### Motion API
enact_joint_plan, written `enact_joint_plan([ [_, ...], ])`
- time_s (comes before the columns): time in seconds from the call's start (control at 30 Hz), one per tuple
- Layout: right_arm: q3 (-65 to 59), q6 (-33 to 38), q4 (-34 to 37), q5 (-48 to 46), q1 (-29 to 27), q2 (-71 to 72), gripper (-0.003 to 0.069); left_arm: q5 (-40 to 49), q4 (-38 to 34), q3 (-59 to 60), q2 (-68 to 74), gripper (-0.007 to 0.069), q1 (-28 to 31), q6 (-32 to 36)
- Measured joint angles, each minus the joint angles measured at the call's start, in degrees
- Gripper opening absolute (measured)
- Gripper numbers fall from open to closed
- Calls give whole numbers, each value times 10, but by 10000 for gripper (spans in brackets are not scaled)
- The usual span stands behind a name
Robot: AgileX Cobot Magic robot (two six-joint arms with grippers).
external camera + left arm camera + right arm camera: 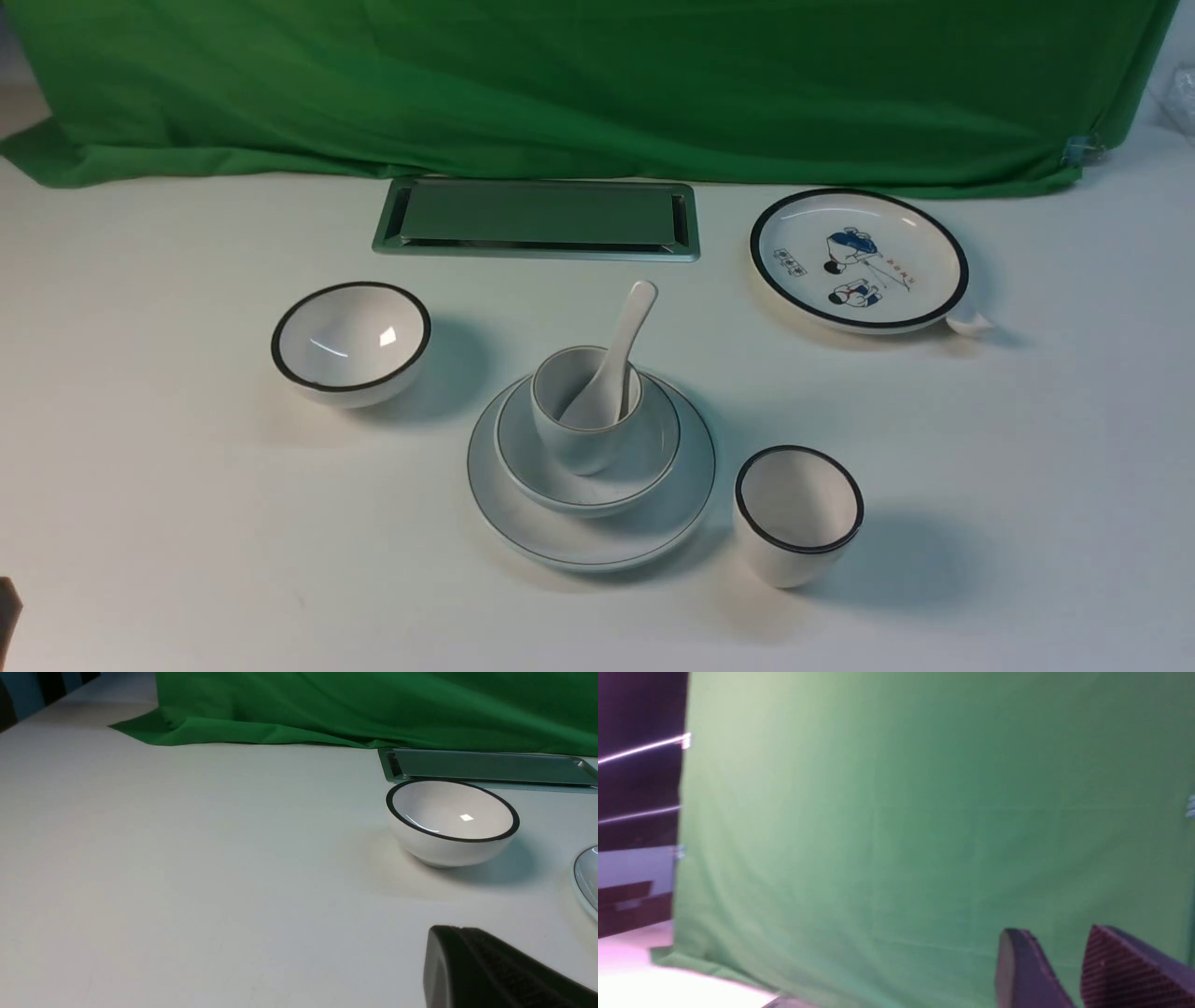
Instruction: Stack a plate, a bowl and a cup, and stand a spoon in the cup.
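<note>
Mid-table, the spoon (611, 369) stands in the stacked cup (581, 420); right gripper (1069, 970) slightly spread.

Second spoon (969, 323) mostly hidden under pictured plate (859, 259); left end effector (495, 970) cut off

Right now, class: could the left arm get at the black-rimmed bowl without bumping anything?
Probably yes. The black-rimmed bowl stands alone on bare table, apart from the plate; nothing lies between it and the left gripper's finger.
</note>
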State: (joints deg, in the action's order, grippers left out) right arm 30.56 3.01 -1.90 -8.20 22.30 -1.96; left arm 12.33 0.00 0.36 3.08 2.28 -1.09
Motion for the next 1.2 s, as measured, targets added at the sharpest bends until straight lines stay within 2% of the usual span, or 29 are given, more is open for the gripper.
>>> enact_joint_plan([
  [0.2,-52,15,22,-4,-12,-2,237,0,0,0,-1,1,0,0],
  [0.37,-148,20,19,-16,-100,11,237,0,0,0,-1,1,0,0],
  [0.5,-294,18,19,-35,-210,18,237,1,0,0,-1,1,0,0],
  [0.6,-309,13,19,-64,-241,18,237,0,0,0,-1,1,0,0],
  [1.2,-310,-7,19,-64,-250,19,237,0,0,0,-1,1,0,0],
])
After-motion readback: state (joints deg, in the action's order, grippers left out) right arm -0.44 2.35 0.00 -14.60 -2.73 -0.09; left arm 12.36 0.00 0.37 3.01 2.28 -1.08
